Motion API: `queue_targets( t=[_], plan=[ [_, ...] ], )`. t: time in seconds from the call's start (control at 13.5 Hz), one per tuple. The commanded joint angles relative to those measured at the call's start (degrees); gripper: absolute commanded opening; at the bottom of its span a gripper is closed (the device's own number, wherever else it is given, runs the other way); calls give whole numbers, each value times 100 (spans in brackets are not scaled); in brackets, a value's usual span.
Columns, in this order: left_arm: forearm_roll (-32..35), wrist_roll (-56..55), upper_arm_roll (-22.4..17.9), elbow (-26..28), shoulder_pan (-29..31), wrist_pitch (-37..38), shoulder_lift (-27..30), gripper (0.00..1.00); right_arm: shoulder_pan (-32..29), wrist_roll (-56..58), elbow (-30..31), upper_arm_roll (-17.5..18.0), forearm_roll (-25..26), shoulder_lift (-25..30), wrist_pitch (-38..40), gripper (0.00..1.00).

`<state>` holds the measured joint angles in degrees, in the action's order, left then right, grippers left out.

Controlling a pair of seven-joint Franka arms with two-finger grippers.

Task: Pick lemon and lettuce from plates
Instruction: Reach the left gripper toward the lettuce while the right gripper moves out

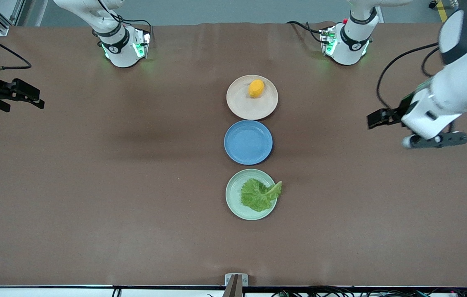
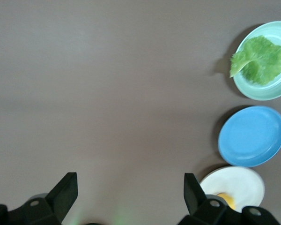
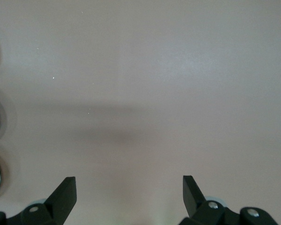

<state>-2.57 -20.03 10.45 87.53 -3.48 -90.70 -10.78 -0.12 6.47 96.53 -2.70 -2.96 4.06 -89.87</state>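
Observation:
The lemon (image 1: 256,88) lies on the beige-pink plate (image 1: 241,105), the plate farthest from the front camera. The lettuce (image 1: 259,194) lies on the mint green plate (image 1: 233,194), the nearest one, with its stem end over the rim. My left gripper (image 1: 371,119) is open and empty over bare table toward the left arm's end. Its wrist view shows the lettuce (image 2: 260,58), the green plate (image 2: 271,93), the beige plate (image 2: 246,180) and the lemon (image 2: 226,199). My right gripper (image 1: 25,105) is open and empty over bare table toward the right arm's end.
An empty blue plate (image 1: 248,142) sits between the two task plates, and also shows in the left wrist view (image 2: 252,136). The three plates form a line down the table's middle. The brown table (image 1: 114,185) spreads wide on both sides.

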Motion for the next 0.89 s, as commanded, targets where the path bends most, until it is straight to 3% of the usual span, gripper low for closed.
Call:
queue_targets(
  t=[0.0, 0.15, 0.37, 0.59, 0.82],
  plan=[
    [-77, -911, 378, -140, -39, -368, -467, 100, -41, 65, -21, 7, 33, 16, 57, 100],
    [-86, -1667, 405, -149, -354, -763, -774, 100, -50, 47, -20, -2, 33, -272, 22, 100],
    [-95, -2800, 405, -324, -741, -1422, -1363, 100, -6, 109, -467, 7, 50, -1229, 39, 100],
    [-95, -4451, 405, -902, -1136, -2160, -2083, 100, 283, -83, -469, 42, -64, -1312, 92, 100],
    [-16, -5886, 326, -984, -1471, -3537, -2699, 100, 968, -1898, -319, 51, -424, -1276, 13, 100]
  ],
)
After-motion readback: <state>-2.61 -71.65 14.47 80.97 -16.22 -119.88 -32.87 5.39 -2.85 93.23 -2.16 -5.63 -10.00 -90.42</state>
